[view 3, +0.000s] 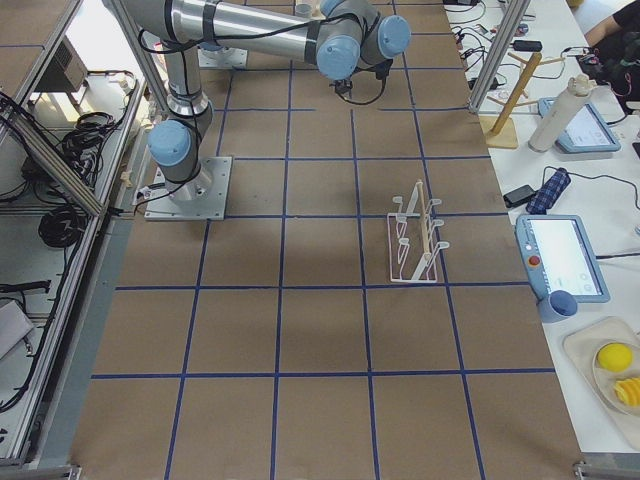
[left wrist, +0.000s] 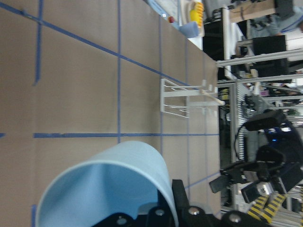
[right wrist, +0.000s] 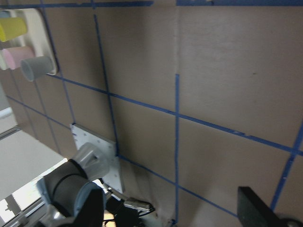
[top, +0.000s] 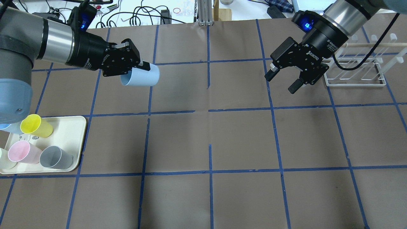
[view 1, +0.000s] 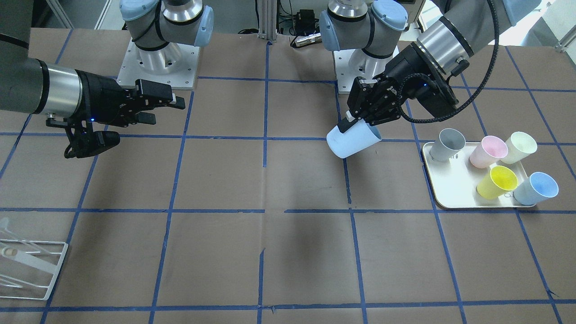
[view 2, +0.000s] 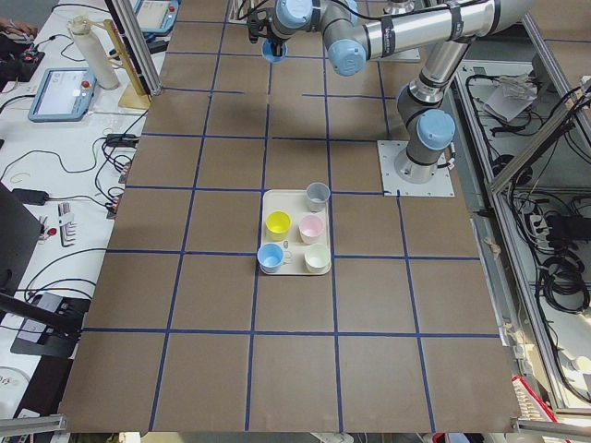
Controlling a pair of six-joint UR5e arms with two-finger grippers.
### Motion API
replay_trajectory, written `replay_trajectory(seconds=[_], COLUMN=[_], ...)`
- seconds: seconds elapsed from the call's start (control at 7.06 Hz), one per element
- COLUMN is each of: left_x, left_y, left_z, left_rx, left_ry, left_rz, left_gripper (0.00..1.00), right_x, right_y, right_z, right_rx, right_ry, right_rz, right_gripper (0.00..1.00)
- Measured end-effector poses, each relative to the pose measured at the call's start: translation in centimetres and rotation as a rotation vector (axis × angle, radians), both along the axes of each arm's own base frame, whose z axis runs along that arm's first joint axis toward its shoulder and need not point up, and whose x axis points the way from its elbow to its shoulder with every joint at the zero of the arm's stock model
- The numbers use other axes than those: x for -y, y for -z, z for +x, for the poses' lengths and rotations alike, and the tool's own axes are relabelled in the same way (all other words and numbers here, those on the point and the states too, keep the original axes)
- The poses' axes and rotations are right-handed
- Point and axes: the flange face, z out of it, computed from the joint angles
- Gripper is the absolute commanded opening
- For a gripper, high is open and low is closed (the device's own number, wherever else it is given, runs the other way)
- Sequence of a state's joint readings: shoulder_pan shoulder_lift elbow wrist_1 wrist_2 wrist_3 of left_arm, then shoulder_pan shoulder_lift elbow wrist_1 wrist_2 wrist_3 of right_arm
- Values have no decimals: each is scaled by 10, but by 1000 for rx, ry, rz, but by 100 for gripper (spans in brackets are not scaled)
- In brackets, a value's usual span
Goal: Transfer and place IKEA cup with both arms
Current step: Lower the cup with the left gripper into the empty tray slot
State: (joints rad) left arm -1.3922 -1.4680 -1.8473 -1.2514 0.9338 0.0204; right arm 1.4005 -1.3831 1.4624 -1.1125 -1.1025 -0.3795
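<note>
Cup [top: 141,76] pinched by rim in your left end effector [top: 140,68], base aimed at right end effector [top: 280,82], spread, likely just after handover.

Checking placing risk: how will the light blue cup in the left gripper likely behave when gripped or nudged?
The light blue cup looks like thin plastic, so probably light and slightly flexible. The left gripper pinches only its rim wall, so it may pivot if nudged. Its smooth tapered side could slip in a gripper.
</note>
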Motion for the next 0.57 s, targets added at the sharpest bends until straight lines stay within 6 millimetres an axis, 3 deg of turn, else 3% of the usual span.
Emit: replay_trajectory(seconds=[0.14, 0.57], left_x=[-2, 7], left_y=[10, 38], left_z=[17, 87], left_rx=[171, 649], left_ry=[43, 330], left_rz=[14, 108], left_gripper=[0, 0], right_x=[4, 5], right_y=[-1, -6], right_z=[5, 65], right_rx=[-139, -372], right_ry=[-15, -24], right_rz=[-37, -146], right_gripper=[100, 100])
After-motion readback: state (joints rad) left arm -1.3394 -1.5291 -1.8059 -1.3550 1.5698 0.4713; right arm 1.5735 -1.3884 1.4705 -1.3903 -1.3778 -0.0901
